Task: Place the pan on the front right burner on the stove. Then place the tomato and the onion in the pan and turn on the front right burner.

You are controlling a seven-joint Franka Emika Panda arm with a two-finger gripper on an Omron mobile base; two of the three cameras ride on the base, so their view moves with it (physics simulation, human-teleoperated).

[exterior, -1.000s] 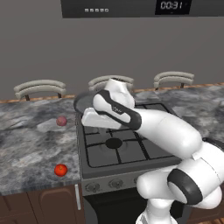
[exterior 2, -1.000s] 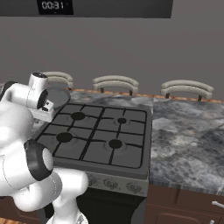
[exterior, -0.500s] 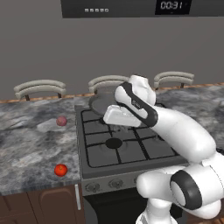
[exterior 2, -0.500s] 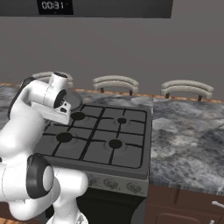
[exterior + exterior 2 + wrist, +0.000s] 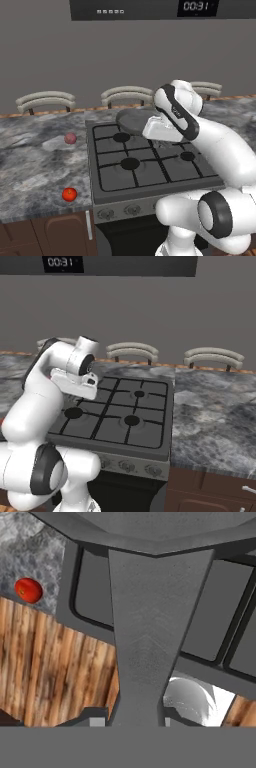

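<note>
My gripper is shut on the short handle of the dark grey pan. It holds the pan in the air over the back left part of the stove. In the hand view the handle runs up from between my fingertips to the pan's body. The black grates lie below it. The front right burner is bare, right of and nearer than the pan; it also shows from the other side. The glossy red tomato lies on the left counter near its front edge. The pinkish-purple onion sits farther back.
Grey stone counter runs left of the stove and also to its right. Round knobs line the stove's front panel. Curved chair backs stand behind the counter. A dark appliance with a clock hangs above.
My arm has swung to the right with the pan in its grip, carrying it from the stove's left edge to above the back left grate. Tomato and onion have stayed put.
</note>
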